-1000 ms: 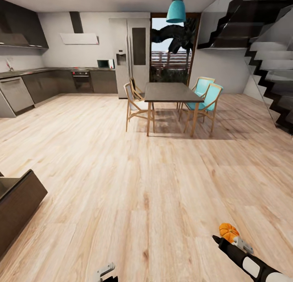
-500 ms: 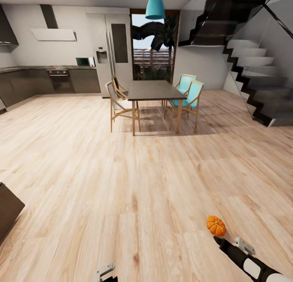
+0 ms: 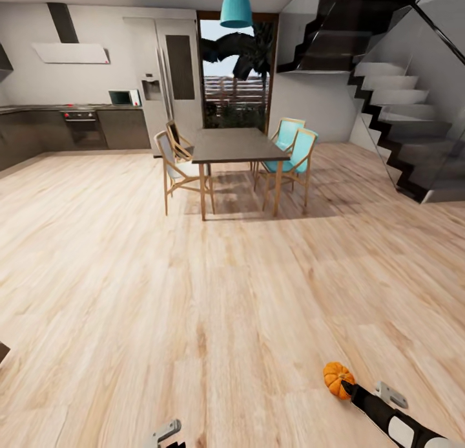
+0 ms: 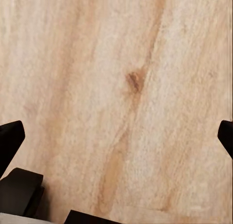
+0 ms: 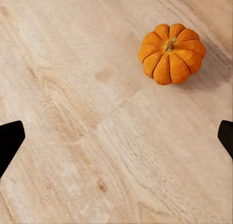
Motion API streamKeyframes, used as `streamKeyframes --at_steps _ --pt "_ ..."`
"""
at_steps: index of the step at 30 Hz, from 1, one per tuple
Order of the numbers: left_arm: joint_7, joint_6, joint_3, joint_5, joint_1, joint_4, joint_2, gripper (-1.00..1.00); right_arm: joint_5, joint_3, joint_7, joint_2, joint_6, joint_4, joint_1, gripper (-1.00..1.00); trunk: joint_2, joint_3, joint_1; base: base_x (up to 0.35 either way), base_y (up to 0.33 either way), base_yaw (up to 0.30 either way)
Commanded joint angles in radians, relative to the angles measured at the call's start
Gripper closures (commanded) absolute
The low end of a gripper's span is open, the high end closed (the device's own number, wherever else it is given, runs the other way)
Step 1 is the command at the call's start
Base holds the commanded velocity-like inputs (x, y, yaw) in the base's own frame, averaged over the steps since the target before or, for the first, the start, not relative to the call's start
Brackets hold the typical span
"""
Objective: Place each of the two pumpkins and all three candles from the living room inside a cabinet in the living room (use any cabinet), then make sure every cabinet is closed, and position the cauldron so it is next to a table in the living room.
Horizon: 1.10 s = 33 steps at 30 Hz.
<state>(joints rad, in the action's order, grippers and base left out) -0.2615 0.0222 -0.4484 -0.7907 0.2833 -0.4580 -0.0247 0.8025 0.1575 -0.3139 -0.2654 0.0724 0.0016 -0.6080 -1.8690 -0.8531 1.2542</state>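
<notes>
An orange pumpkin (image 3: 338,379) sits upright on the pale wooden floor (image 3: 194,293), low in the head view and toward the robot's right. The tip of the right arm (image 3: 387,419), black with a white band, lies just beside the pumpkin from this angle. In the right wrist view the pumpkin (image 5: 171,53) rests on the planks with its short stem up, and the right gripper (image 5: 116,136) has its fingers (image 5: 9,141) spread wide at the two edges of the frame, holding nothing; the pumpkin lies off to one side of the gap, not between them.

The left gripper (image 4: 116,136) points at bare floor with a brown knot in the grain, its dark fingers (image 4: 10,141) likewise far apart and empty. A grey bracket of the left arm (image 3: 166,431) shows at the bottom edge of the head view.

Farther off stands a dark-topped dining table (image 3: 236,145) with wooden chairs (image 3: 173,167) on one side and turquoise chairs (image 3: 294,147) on the other, under a turquoise pendant lamp (image 3: 236,8). Behind it are a dark kitchen run (image 3: 84,126), a tall grey fridge (image 3: 173,79) and a glass door (image 3: 234,73). A staircase (image 3: 400,112) rises at the right.
</notes>
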Motion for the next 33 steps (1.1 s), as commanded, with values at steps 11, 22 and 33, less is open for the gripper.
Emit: streamKeyframes --at_steps 11,22,33 --pt "-0.009 0.002 -0.007 -0.005 0.001 -0.002 0.0 -1.0 0.009 0.008 -0.005 0.0 0.001 0.0 -0.001 -1.0 0.0 -0.001 0.0 0.281 -0.213 -0.111" --pt "-0.009 0.002 -0.007 -0.004 0.001 -0.002 0.001 -1.0 0.016 0.006 -0.009 -0.001 0.0 0.001 -0.001 -1.0 0.0 -0.001 0.0 0.189 -0.249 -0.288" --pt "-0.009 0.002 -0.007 -0.004 0.001 -0.002 0.0 -1.0 0.014 0.006 -0.014 -0.004 0.0 0.001 -0.001 -1.0 0.0 -0.001 0.0 0.085 -0.282 -0.29"
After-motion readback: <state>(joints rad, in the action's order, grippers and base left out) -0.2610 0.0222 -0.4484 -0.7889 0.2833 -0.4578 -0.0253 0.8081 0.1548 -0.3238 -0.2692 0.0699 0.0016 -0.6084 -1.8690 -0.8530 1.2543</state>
